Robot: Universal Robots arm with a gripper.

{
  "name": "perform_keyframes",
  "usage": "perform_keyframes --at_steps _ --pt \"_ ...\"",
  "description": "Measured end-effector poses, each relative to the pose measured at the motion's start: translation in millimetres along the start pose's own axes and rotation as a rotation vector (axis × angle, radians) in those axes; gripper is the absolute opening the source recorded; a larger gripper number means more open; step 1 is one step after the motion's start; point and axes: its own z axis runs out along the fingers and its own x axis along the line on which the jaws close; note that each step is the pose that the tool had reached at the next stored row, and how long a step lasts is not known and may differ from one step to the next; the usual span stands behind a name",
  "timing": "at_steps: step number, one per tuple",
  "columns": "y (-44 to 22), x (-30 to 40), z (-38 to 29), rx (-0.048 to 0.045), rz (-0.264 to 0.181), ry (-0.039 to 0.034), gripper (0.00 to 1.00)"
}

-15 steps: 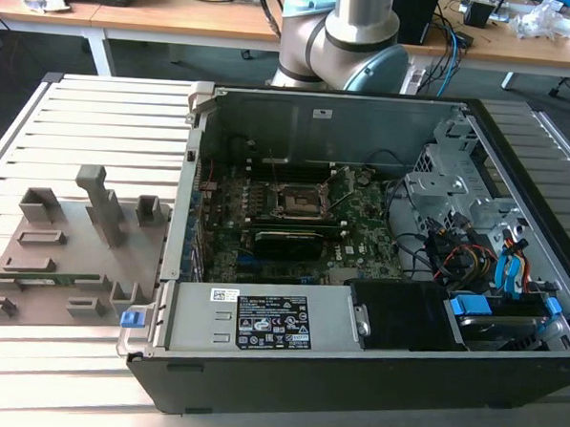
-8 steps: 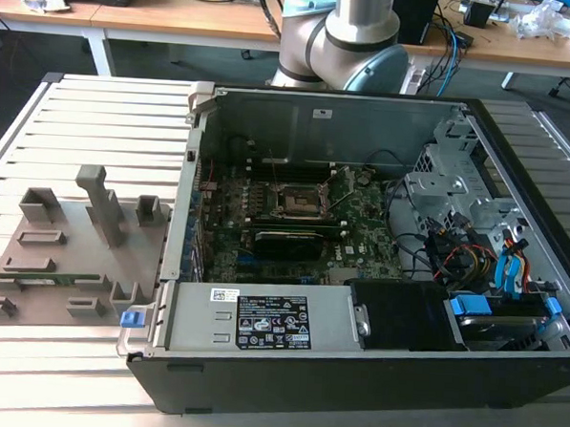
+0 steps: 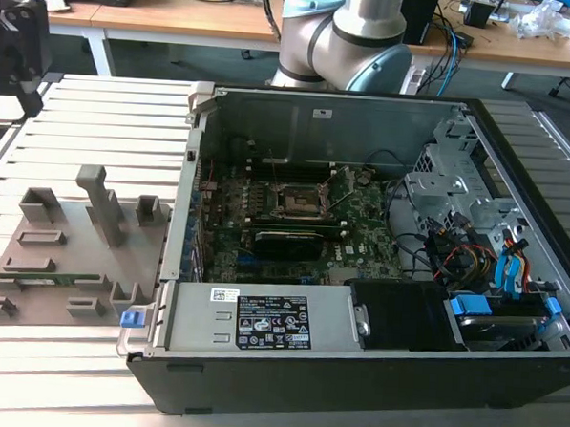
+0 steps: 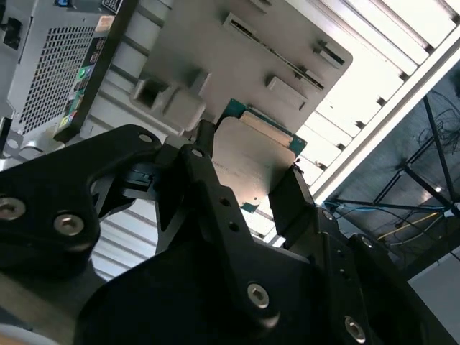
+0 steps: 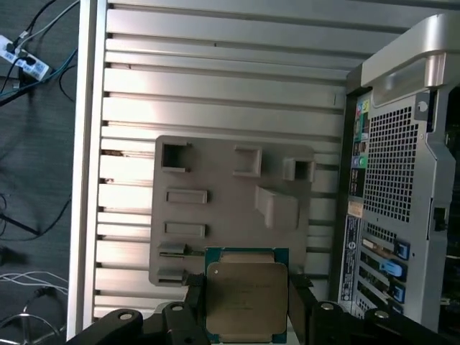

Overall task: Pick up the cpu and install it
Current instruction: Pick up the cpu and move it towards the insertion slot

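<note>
Basically, biggest first: slatted metal desk (image 3: 80, 107) carries everything. On it, open computer case (image 3: 366, 117) takes the centre and the exterior view's right. Inside it: green motherboard (image 3: 226, 239), cables and drive bays toward the exterior view's right. Dark square socket (image 3: 300, 200) sits mid-board and looks unfilled, though detail is hard to read. Long black card (image 3: 298, 241) lies just below the socket in frame.

Grey parts tray (image 3: 64, 240) sits on the desk at the exterior view's left, beside the case. Most of its moulded pockets look vacant, and a thin green strip (image 3: 62, 278) lies in one near the tray's lower edge.

End effector (image 5: 246, 291) is black, two-fingered, and clamped on the cpu (image 5: 246, 302), one finger on each of two opposite side edges. In the second wrist view the cpu (image 4: 251, 162) is likewise pinched between the black fingers (image 4: 287, 194), with the tray (image 4: 215, 43) behind it. So the cpu is in the grip, off the tray, well apart from the socket.

Handling, as a judgement: light, rigid, flat, with a smooth metal lid that could slip. The underside contacts are probably fragile, so hold it by the edges only and keep it level, with modest squeeze.
</note>
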Motion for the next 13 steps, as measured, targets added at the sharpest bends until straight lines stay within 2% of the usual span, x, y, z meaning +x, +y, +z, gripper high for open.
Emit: perform_keyframes --at_steps 2,8,13 --pt "0.0 -6.9 0.2 0.0012 0.0 0.0005 0.55" --pt "0.2 -46.8 1.3 0.0075 0.0 0.0039 0.55" --pt "0.4 -66.5 1.8 0.0104 -0.001 0.0059 0.55"
